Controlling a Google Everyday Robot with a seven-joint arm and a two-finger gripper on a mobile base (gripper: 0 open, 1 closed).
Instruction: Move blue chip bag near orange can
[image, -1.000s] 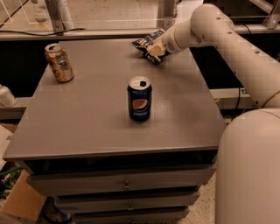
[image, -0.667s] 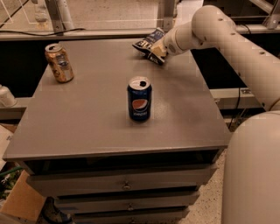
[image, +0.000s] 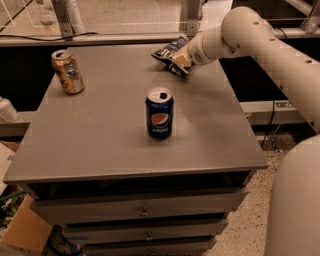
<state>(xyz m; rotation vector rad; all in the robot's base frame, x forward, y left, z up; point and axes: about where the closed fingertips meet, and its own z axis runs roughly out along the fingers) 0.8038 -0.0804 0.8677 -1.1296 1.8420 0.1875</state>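
The blue chip bag (image: 169, 51) hangs tilted over the table's (image: 100, 145) far edge, its right end pinched in the closed gripper (image: 184, 60). The orange can (image: 68, 72) stands well apart, far left. Best carry the bag leftward behind the Pepsi can (image: 159, 113), clear of the surface, setting it down beside the orange can without nudging it.

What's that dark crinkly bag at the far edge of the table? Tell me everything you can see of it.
It is the blue chip bag, a small navy foil snack packet with white lettering, wrinkled and shiny. It is tilted, near the far right edge of the table. The gripper of the white arm meets its right end. Whether it rests on the table or hangs just above is unclear.
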